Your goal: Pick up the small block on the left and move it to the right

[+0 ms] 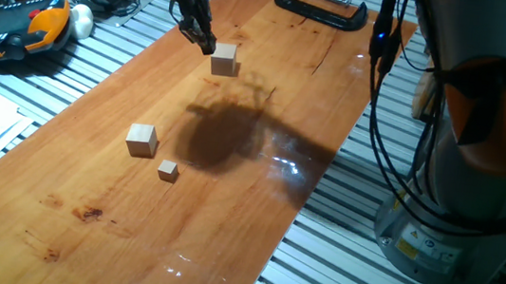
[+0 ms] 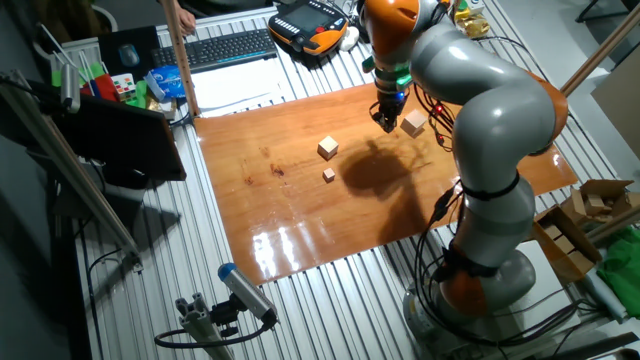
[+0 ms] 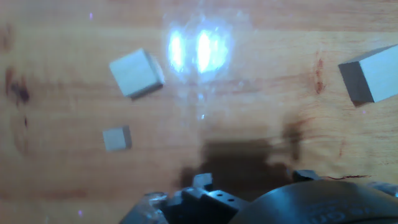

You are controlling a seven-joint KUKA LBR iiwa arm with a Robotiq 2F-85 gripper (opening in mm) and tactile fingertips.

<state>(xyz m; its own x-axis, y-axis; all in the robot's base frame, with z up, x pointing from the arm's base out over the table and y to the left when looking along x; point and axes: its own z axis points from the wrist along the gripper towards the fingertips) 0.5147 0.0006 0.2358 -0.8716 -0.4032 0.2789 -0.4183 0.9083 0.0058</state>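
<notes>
Hand (image 1: pixel 203 39) beside small block (image 1: pixel 224 58), gripper empty, open or shut unclear; fingertips seen in hand view.

The desk (image 1: pixel 227 206) is warm orange-brown wood with dark stains. On it, the three cubes are pale plain wood: the small block (image 1: pixel 224 58), the smaller cube (image 1: pixel 141 139), the tiny cube (image 1: pixel 168 170). The gripper (image 1: pixel 200 38) is black.

Grey KUKA arm (image 2: pixel 490 110) with orange joint rings and a black gripper (image 1: pixel 198 33).

The links are smooth, rounded, light grey shells; orange bands mark the joints, and a green light glows near the wrist. Black cables (image 1: pixel 379 128) hang in loops along the arm, one carrying a small blue light. The round base (image 1: pixel 433 239) bears a yellow warning sticker. In the hand view the gripper body is dark and blurred, perhaps with small screws.
</notes>
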